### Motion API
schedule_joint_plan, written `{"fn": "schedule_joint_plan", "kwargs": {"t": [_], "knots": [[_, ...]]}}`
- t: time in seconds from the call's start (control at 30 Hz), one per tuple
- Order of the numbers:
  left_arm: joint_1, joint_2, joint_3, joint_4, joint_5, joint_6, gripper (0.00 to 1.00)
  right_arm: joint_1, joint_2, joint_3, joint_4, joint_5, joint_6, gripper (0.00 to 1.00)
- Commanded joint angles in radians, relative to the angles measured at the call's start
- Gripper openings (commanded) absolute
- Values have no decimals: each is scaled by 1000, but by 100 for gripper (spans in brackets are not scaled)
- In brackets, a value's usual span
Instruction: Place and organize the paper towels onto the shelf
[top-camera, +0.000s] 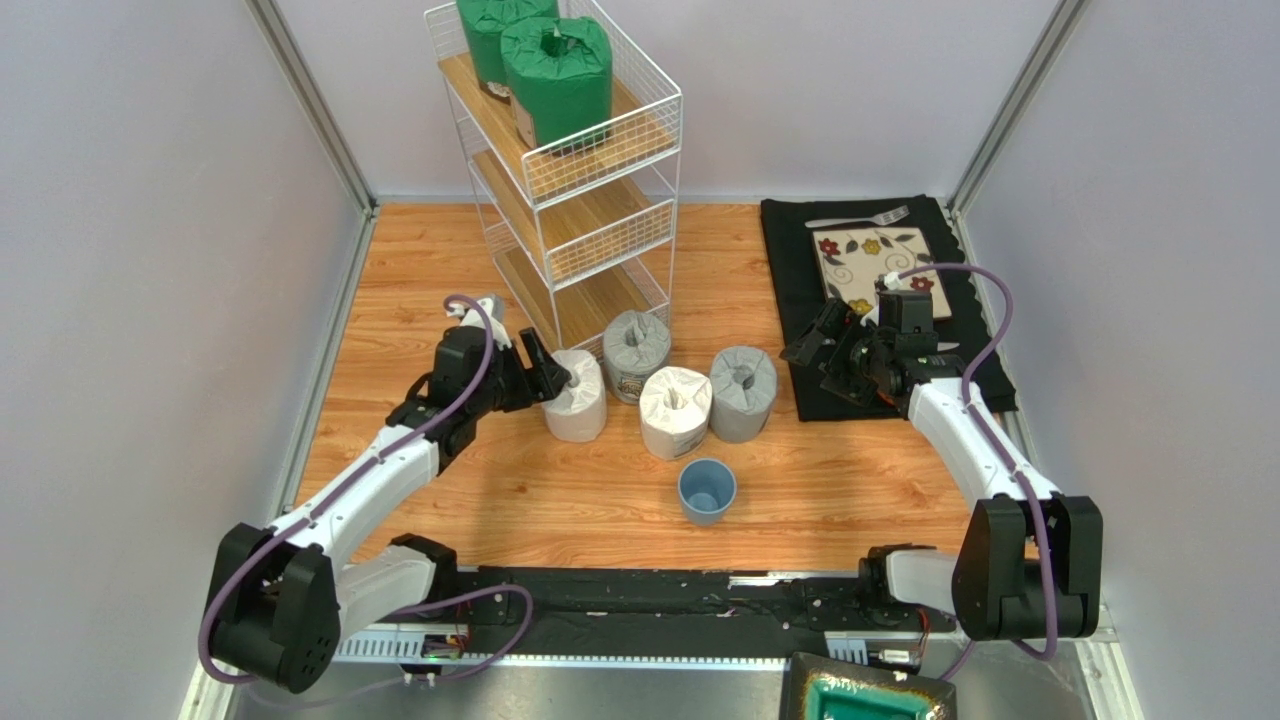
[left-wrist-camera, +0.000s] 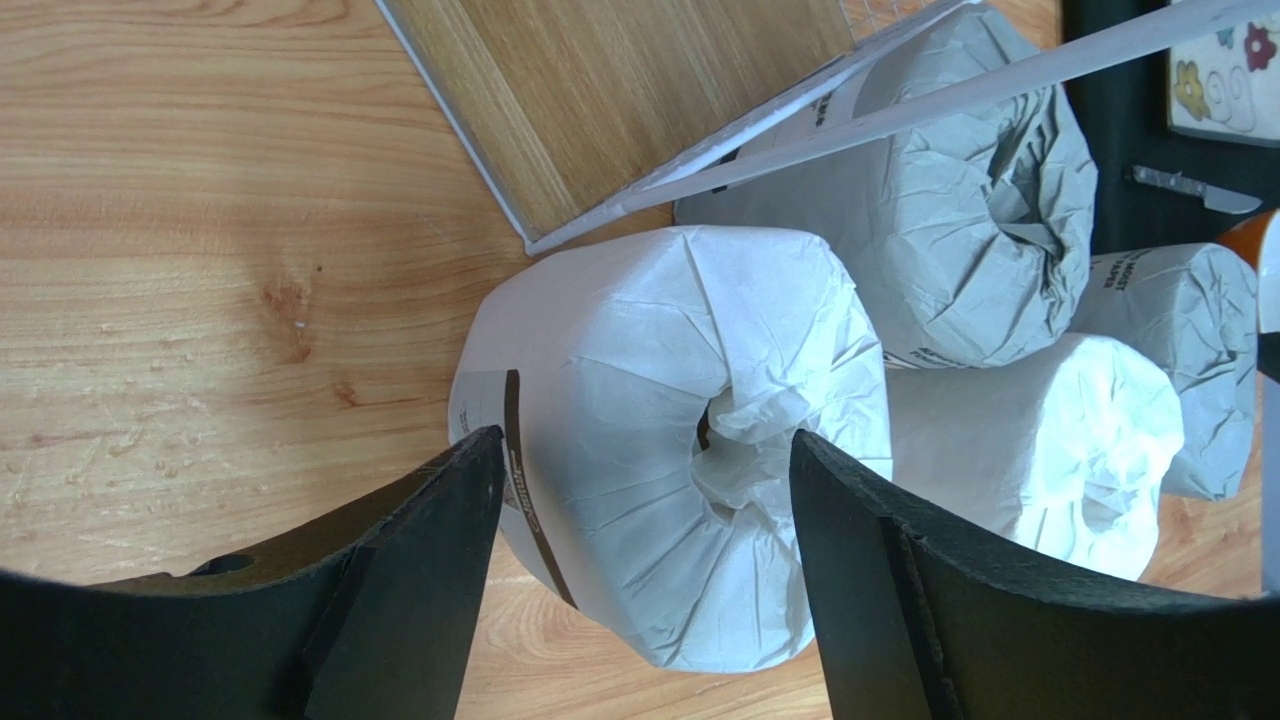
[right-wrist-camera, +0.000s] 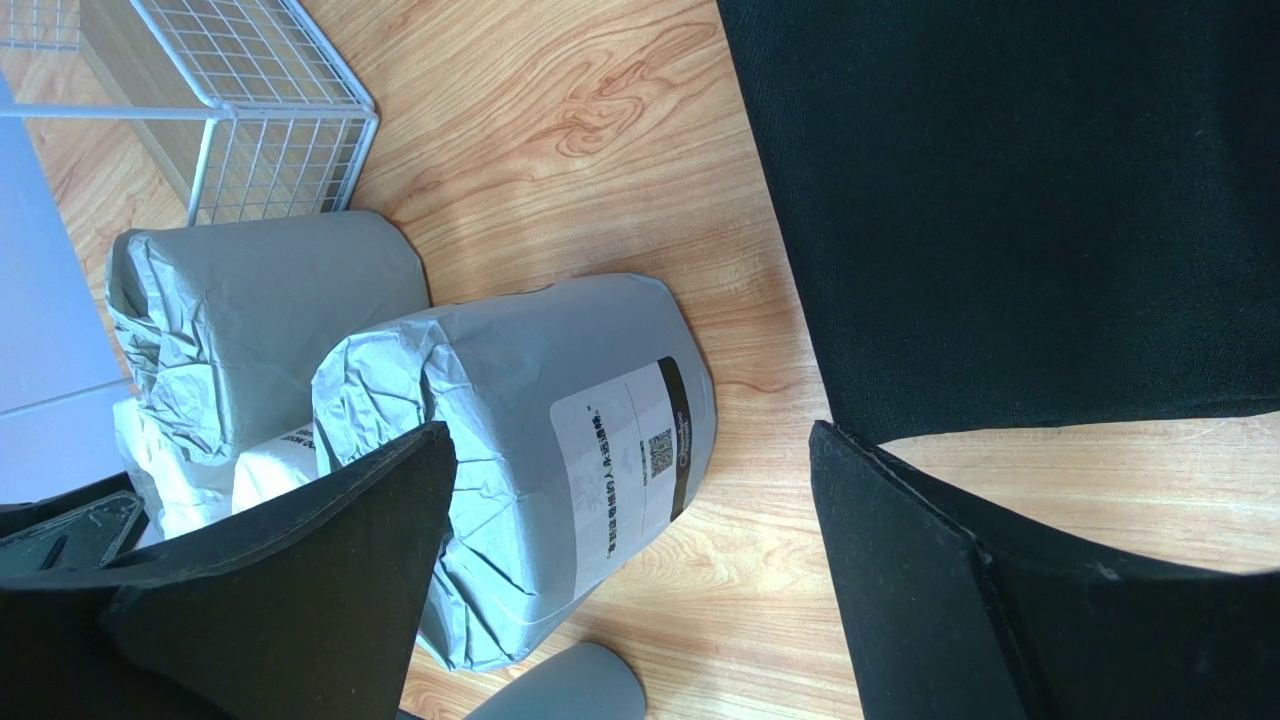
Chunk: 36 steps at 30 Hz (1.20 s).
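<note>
Across the middle of the top view spreads the bench (top-camera: 451, 270), a smooth board of orange-brown wood grain. At upper centre stands the shelf (top-camera: 601, 225), a tall white wire rack with three slanted plank tiers and mesh fronts. On its top tier sit two green rolls (top-camera: 559, 75), short and fat, their wrap gathered into a dimple on top. A matte black mat (top-camera: 796, 248) lies at upper right, carrying an oblong cream plate (top-camera: 864, 263) patterned with flowers. At the foot of the shelf, in the centre of the frame, four more rolls cluster on the bench. A grey roll (top-camera: 636, 348) sits against the rack's base. A left white roll (top-camera: 576, 395) lies to its lower left, a second white roll (top-camera: 675, 411) below it, and a right grey roll (top-camera: 742, 392) lies beside that. All four wear crinkled paper wrap with puckered tops. The left pincer (top-camera: 544, 371) is released, its flat black fingers (left-wrist-camera: 436, 555) spread to either side of the left white roll, and contact cannot be judged. The right pincer (top-camera: 804, 348) is also released, holding nothing at the mat's left edge, with the right grey roll near it. Lower centre, apart from the rolls, a small round blue cup (top-camera: 706, 491) stands mouth up.
</note>
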<state>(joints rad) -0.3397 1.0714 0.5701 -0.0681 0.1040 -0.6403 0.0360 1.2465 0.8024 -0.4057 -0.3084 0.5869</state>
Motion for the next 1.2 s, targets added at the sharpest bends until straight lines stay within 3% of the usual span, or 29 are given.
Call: {"fn": "schedule_joint_plan", "kwargs": {"t": [0.0, 0.57, 0.8, 1.17], "knots": [[-4, 21, 17, 30, 2, 31, 77, -4, -15, -5, 24, 3, -1, 91], [-4, 102, 30, 45, -12, 56, 71, -4, -10, -5, 24, 3, -4, 91], [-4, 105, 27, 50, -3, 54, 59, -5, -7, 1, 19, 0, -2, 91], [-4, 27, 30, -21, -32, 65, 51, -4, -4, 8, 19, -5, 1, 91]]}}
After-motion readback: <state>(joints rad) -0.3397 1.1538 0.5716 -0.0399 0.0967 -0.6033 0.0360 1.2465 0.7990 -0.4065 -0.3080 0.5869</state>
